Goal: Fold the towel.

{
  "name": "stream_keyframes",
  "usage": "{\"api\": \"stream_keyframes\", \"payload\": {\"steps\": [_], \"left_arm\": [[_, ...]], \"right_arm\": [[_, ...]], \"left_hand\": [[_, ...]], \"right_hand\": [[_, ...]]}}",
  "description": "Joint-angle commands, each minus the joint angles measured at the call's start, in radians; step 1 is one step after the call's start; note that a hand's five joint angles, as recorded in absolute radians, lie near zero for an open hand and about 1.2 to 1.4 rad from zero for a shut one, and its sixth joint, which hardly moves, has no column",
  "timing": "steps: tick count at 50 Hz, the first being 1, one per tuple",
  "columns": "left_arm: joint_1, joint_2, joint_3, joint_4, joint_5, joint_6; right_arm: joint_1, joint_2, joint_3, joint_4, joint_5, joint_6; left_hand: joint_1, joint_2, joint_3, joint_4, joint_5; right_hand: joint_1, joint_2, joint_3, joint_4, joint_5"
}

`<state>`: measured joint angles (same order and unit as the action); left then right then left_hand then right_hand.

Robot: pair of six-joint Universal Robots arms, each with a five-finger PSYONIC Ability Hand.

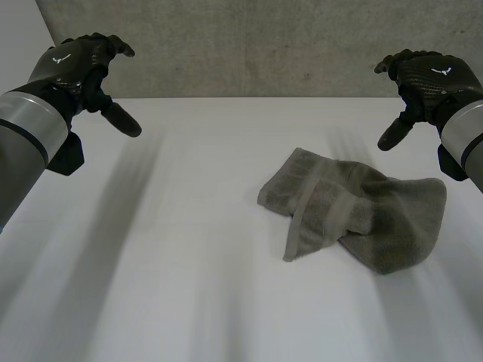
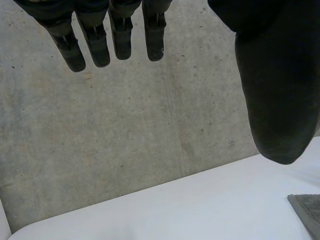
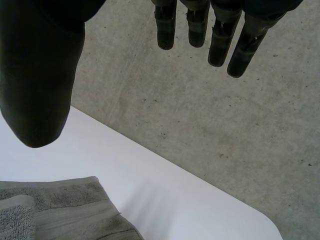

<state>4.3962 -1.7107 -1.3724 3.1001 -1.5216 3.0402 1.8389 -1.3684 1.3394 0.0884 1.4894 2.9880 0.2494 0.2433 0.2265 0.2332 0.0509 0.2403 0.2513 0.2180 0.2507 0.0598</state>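
Note:
A grey-green towel (image 1: 355, 211) lies crumpled and roughly doubled over on the white table (image 1: 189, 264), right of the middle. My left hand (image 1: 83, 64) hovers high at the far left, well away from the towel, open with its fingers (image 2: 95, 40) straight and the thumb spread. My right hand (image 1: 426, 79) hangs above the table's far right, just beyond the towel's far edge, open as well, its fingers (image 3: 220, 35) straight. Neither hand touches the cloth. A towel corner (image 2: 307, 210) shows in the left wrist view, and the towel's edge (image 3: 65, 210) lies below the right thumb.
A grey concrete wall (image 1: 256, 45) rises right behind the table's far edge. The table's rounded far corner (image 3: 260, 220) shows in the right wrist view. Bare white tabletop spreads to the left of and in front of the towel.

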Motion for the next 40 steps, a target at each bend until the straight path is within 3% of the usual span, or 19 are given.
{"api": "stream_keyframes", "payload": {"steps": [1, 10, 13, 19, 32, 34, 35, 36, 37, 38, 40], "left_arm": [[0.000, 0.002, 0.001, 0.000, 0.000, -0.001], [0.000, 0.002, 0.000, 0.000, 0.000, -0.001], [0.000, -0.001, 0.000, 0.002, 0.000, -0.001], [-0.001, -0.009, 0.000, 0.002, 0.000, -0.001], [-0.001, -0.027, -0.004, 0.008, 0.000, 0.000], [-0.001, -0.030, -0.004, 0.008, 0.000, 0.000], [-0.001, -0.033, -0.002, 0.008, 0.000, 0.000], [-0.001, -0.035, -0.002, 0.008, 0.000, 0.000], [-0.001, -0.035, -0.002, 0.008, 0.000, 0.000], [-0.001, -0.033, -0.002, 0.008, 0.000, 0.002], [-0.001, -0.035, 0.000, 0.008, 0.000, 0.000]], "right_arm": [[0.000, -0.001, 0.001, -0.001, 0.000, 0.000], [-0.004, -0.001, 0.000, 0.002, -0.004, 0.000], [-0.007, 0.017, -0.008, 0.034, -0.041, -0.014], [-0.098, 0.176, -0.071, 0.190, -0.176, -0.061], [-0.095, 0.406, -0.103, 0.255, -0.190, -0.149], [-0.090, 0.420, -0.103, 0.252, -0.192, -0.152], [-0.080, 0.428, -0.103, 0.248, -0.187, -0.156], [-0.066, 0.428, -0.103, 0.234, -0.189, -0.158], [-0.066, 0.428, -0.103, 0.234, -0.189, -0.158], [-0.049, 0.420, -0.100, 0.206, -0.195, -0.156], [-0.030, 0.402, -0.088, 0.166, -0.193, -0.156]], "left_hand": [[-0.054, -0.047, -0.052, -0.059, -0.030], [-0.056, -0.050, -0.052, -0.059, -0.032], [-0.056, -0.050, -0.052, -0.059, -0.032], [-0.059, -0.053, -0.052, -0.059, -0.035], [-0.059, -0.053, -0.052, -0.059, -0.035], [-0.059, -0.053, -0.052, -0.059, -0.035], [-0.059, -0.053, -0.052, -0.059, -0.035], [-0.059, -0.053, -0.052, -0.059, -0.035], [-0.059, -0.053, -0.052, -0.059, -0.035], [-0.059, -0.053, -0.052, -0.059, -0.035], [-0.059, -0.053, -0.052, -0.059, -0.035]], "right_hand": [[-0.066, -0.077, -0.044, -0.076, -0.060], [-0.066, -0.077, -0.044, -0.076, -0.060], [-0.066, -0.077, -0.044, -0.076, -0.060], [-0.066, -0.077, -0.044, -0.076, -0.060], [-0.066, -0.077, -0.044, -0.076, -0.060], [0.050, 0.039, -0.044, -0.076, 0.056], [0.358, 0.347, -0.044, -0.076, 0.364], [0.861, 0.850, -0.044, -0.076, 0.867], [0.866, 0.855, -0.044, -0.076, 0.872], [1.153, 1.142, -0.044, -0.076, 1.159], [1.156, 1.145, -0.044, -0.076, 1.162]]}}
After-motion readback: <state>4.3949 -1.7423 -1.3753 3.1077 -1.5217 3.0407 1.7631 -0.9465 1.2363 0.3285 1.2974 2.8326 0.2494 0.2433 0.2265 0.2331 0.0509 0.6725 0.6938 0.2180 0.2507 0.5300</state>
